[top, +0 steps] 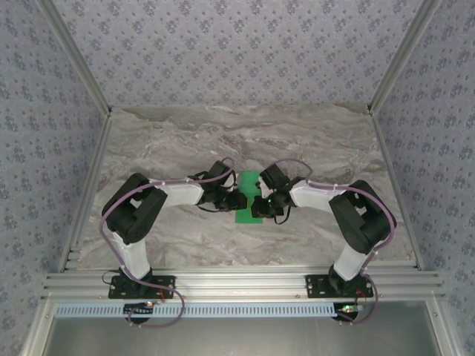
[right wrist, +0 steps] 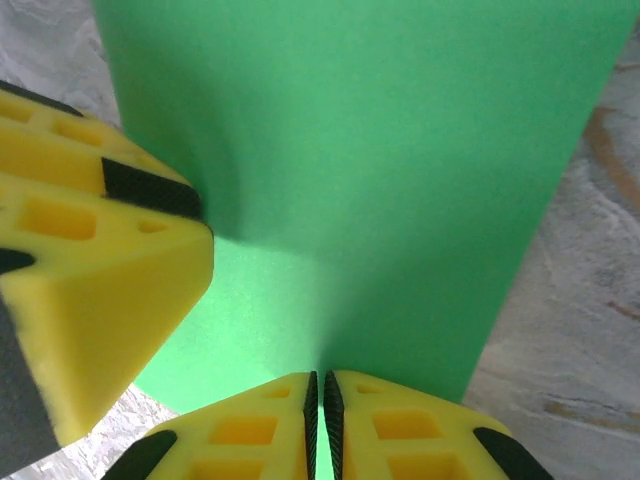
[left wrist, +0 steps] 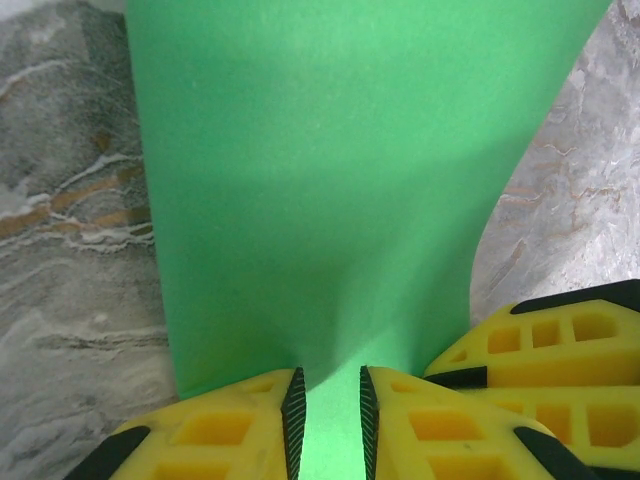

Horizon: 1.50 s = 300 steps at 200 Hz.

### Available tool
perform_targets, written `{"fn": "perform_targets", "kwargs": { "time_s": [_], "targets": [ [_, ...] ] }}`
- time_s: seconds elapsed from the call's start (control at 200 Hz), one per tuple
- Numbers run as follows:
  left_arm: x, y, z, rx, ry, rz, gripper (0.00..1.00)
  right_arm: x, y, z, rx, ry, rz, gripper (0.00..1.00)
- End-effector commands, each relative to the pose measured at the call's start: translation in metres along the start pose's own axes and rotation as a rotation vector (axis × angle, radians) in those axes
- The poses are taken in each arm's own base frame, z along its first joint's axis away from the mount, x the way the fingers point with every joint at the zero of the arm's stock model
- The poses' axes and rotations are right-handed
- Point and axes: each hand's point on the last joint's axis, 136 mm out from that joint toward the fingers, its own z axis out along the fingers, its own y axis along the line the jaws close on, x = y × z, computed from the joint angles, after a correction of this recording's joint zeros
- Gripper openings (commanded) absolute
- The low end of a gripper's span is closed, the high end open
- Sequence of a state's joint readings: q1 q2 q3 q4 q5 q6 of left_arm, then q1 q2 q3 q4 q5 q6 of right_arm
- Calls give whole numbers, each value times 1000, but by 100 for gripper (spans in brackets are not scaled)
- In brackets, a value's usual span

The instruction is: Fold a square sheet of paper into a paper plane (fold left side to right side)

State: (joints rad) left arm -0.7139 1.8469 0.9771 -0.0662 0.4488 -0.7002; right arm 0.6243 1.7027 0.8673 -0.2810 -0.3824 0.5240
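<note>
One square sheet of paper: left gripper slightly parted over it, right gripper closing over it.

Overhead, the left gripper and right gripper cover the middle of the sheet of paper; their jaw positions are too small to resolve. In both wrist views the sheet runs off the top edge. In the left wrist view, whether the fingers clamp the sheet is indeterminate.
</note>
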Motion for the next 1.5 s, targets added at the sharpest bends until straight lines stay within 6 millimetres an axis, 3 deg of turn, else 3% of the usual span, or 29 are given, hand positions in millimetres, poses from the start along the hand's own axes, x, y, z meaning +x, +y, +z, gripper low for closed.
{"fn": "perform_targets", "kwargs": {
  "time_s": [0.0,0.145,0.265,0.535,0.889,1.494],
  "targets": [
    [-2,-6,-6,-27,4,7,25,17,-22,11,93,60,45,15],
    [-20,-27,-13,17,-24,32,25,25,-37,12,154,83,42,14],
    [-32,-30,-11,19,-29,32,25,29,-47,11,207,101,25,12],
    [-49,-8,6,-37,-32,8,24,34,-59,12,265,128,8,11],
    [-70,21,12,-82,-78,-25,24,43,-65,10,293,168,-17,10],
    [-146,54,6,-131,-164,-97,24,60,-72,11,300,225,-44,9]
  ]
}}
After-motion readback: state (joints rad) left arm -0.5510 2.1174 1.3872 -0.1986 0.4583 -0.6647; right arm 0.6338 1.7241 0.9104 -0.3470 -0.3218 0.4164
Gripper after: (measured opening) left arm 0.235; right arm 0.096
